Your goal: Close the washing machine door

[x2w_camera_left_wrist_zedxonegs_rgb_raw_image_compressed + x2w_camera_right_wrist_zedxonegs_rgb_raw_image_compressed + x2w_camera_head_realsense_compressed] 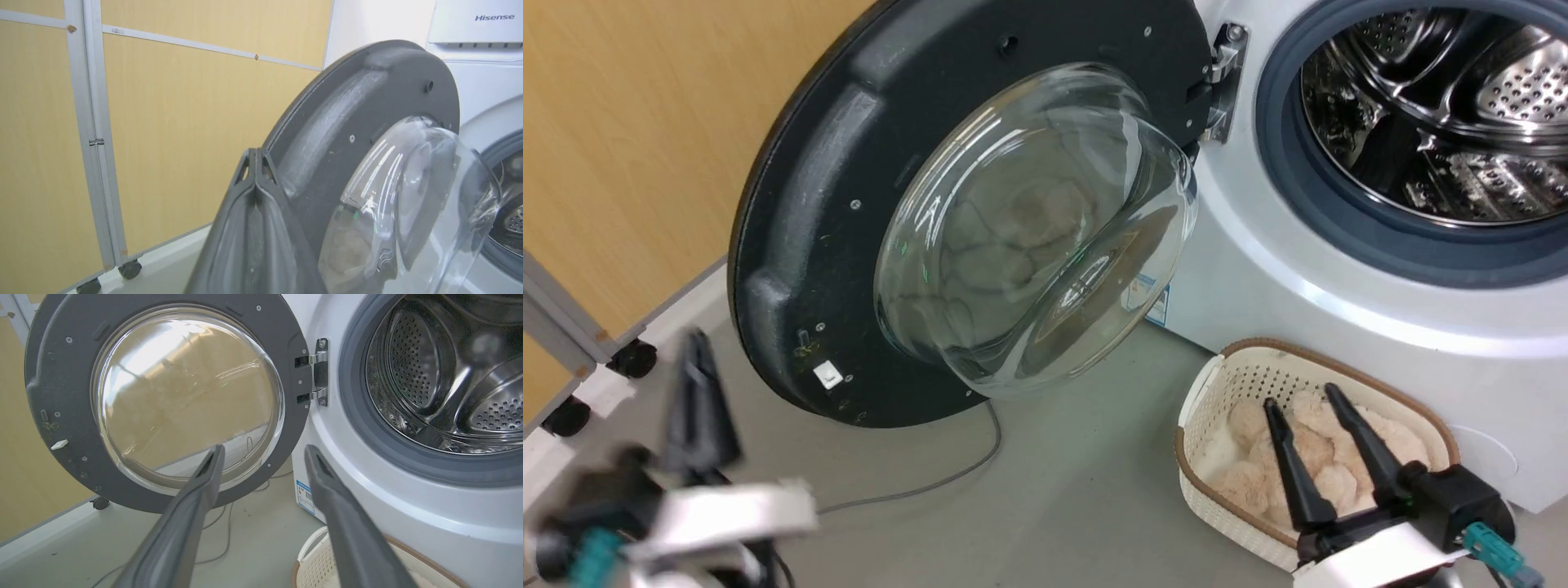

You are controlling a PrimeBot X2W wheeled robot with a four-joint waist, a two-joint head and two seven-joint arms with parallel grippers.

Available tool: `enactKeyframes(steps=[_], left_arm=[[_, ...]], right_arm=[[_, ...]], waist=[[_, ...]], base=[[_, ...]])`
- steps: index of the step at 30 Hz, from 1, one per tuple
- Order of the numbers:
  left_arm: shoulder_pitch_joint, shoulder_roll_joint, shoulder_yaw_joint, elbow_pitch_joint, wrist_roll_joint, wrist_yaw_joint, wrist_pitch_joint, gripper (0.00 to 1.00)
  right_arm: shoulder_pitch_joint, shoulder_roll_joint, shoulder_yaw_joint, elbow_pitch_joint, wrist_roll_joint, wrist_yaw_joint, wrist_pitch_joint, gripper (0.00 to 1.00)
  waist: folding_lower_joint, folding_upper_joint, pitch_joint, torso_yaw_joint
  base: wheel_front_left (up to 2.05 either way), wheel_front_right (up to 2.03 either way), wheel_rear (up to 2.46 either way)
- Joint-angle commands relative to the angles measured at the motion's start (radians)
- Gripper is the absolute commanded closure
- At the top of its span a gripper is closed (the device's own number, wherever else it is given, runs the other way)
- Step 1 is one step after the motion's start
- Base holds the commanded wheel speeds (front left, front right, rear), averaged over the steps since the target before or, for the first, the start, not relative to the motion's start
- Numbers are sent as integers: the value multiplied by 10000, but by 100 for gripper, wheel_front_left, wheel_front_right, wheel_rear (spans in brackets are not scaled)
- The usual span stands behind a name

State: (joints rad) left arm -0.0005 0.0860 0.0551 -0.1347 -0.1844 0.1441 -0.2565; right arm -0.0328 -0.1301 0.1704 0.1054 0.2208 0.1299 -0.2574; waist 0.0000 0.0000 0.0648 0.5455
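From the head, the left gripper (697, 351) shows blurred at the lower left with its fingers drawn together, close to the lower outer edge of the washing machine door (800, 204). The door stands swung wide open on its hinge (1225, 82), to the left of the washing machine (1339, 269). The right gripper (1300, 402) is spread and empty above a white basket (1201, 392) of plush toys (1250, 482), and a grey cable (931, 486) lies on the floor. From the left wrist, the left gripper (256, 157) is pressed closed on nothing at the outer rim of the door (367, 106); contact cannot be told. From the right wrist, the right gripper (263, 451) is parted, pointing between the open door (53, 375) and the steel drum (429, 367).
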Motion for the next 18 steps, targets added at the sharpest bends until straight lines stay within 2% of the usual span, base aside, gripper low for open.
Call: enactKeyframes(steps=[1, 4, 9, 13, 18], left_arm=[[-619, 287, 353, 292, -464, -342, -51, 100], [-1761, 610, 1076, 1126, -1766, -841, 365, 100], [-3838, 1015, 2262, 3068, -4491, -1324, 2409, 100], [-5028, 1310, 3116, 4529, -6442, -1294, 4207, 100], [-5651, 1516, 3716, 5592, -8179, -1132, 6265, 100]], right_arm=[[89, -20, -133, -117, -41, 8, -44, 0], [260, -19, -376, -262, -113, 8, -44, 0], [584, 54, -760, -558, -201, 8, -44, 0], [642, 81, -691, -685, -251, 8, -44, 0], [609, 107, -716, -699, -236, 8, -44, 0]], waist=[[0, 0, 99, -19], [0, 0, 218, -34], [0, 0, 377, -132], [0, 0, 503, -458], [0, 0, 524, -787]], base=[[0, 0, 0], [0, 0, 0], [0, 0, 0], [0, 0, 0], [0, 0, 0]])
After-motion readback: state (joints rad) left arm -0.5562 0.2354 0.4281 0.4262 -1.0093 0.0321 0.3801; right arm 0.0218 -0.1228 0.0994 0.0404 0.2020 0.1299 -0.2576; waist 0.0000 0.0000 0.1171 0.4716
